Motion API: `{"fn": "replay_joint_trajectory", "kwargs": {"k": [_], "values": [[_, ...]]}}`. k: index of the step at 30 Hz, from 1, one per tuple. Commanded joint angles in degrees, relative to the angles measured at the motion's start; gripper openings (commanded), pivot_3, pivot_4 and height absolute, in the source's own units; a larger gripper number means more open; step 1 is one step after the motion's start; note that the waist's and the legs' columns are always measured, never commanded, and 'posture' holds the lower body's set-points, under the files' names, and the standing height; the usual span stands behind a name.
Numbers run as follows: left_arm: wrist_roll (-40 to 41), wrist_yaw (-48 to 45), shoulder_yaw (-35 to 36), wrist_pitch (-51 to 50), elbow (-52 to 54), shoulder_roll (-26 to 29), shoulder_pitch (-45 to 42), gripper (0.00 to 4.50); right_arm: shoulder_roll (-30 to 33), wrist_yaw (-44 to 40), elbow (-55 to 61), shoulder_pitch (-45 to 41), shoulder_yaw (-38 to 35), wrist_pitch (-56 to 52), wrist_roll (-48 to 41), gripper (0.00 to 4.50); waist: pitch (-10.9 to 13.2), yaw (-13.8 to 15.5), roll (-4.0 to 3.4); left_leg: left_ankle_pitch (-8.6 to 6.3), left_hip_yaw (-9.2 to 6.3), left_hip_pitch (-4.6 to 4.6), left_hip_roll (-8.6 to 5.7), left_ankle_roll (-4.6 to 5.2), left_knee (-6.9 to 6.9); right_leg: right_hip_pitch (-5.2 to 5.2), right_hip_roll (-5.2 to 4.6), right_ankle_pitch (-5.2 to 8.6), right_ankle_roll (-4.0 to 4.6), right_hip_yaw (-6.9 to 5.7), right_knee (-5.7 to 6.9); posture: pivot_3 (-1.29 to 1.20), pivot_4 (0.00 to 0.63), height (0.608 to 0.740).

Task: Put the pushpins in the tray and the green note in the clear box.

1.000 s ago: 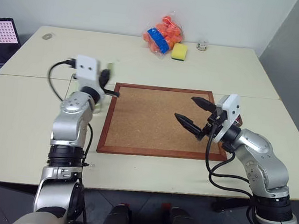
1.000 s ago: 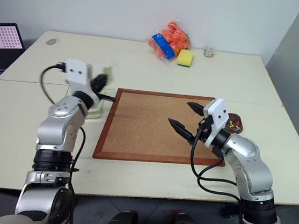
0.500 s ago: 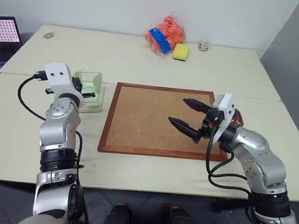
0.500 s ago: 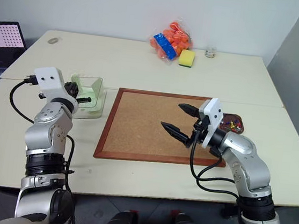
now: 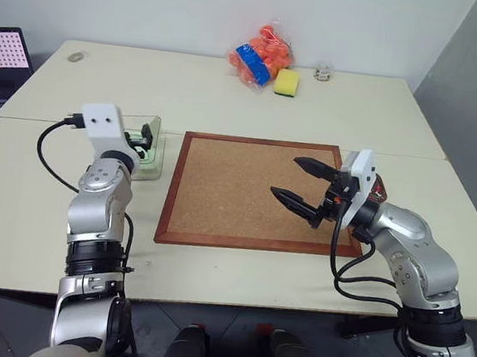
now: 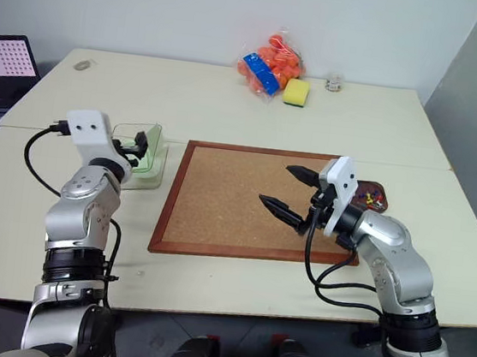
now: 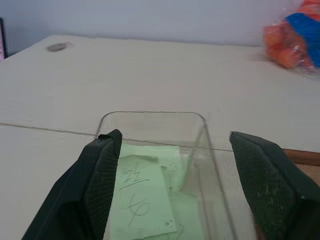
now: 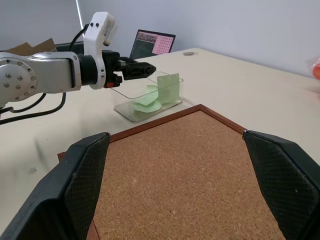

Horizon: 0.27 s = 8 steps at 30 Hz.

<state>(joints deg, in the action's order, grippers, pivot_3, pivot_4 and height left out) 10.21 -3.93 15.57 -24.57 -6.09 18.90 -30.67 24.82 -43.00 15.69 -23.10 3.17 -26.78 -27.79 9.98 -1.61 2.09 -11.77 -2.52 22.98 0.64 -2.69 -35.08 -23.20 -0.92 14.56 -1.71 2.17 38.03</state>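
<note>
The clear box (image 5: 148,161) stands on the table just left of the cork board. The green note (image 7: 144,199) lies inside it, with one slip leaning against a wall (image 8: 168,86). My left gripper (image 5: 144,143) is level over the box's near rim, open, its fingers (image 7: 102,165) straddling the note without holding it. My right gripper (image 5: 286,176) hovers open and holds nothing above the board's right half. Beyond it, off the board's right edge, sits the tray (image 6: 380,203) with red and yellow pushpins (image 6: 374,195) in it.
The wood-framed cork board (image 5: 245,192) fills the table's middle. At the far edge lie a bag of orange things (image 5: 260,53), a yellow sponge (image 5: 286,82) and a small glass jar (image 5: 323,71). A laptop (image 5: 0,57) stands at the far left.
My left gripper came down to the clear box with the green note, opened and let it go; the note now rests in the box. The right arm stayed in place.
</note>
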Motion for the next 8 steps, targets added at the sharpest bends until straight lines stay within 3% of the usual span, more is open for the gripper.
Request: {"fn": "replay_joint_trajectory", "kwargs": {"k": [1, 8], "values": [[1.1, -8.0, -5.6, 2.0, 11.2, 1.4, 3.8, 3.53, -0.6, 5.4, 2.5, 1.1, -3.0, 0.5, 1.6, 4.5, 0.0, 0.0, 0.0, 0.0, 0.01, 0.0, 0.01, 0.0, 0.0, 0.0, 0.0, 0.0, 0.01, 0.01, 0.01, 0.0, 0.15, 0.74], [6.1, -11.2, -7.5, -0.7, 21.5, -2.5, 16.4, 3.53, -4.7, 21.1, 3.5, 7.5, -2.1, -2.2, 10.4, 4.5, 0.0, -0.2, -0.01, 0.0, 0.09, -0.05, 0.07, 0.0, 0.02, -0.01, -0.01, 0.0, 0.01, 0.1, 0.03, 0.0, 0.15, 0.74]]}}
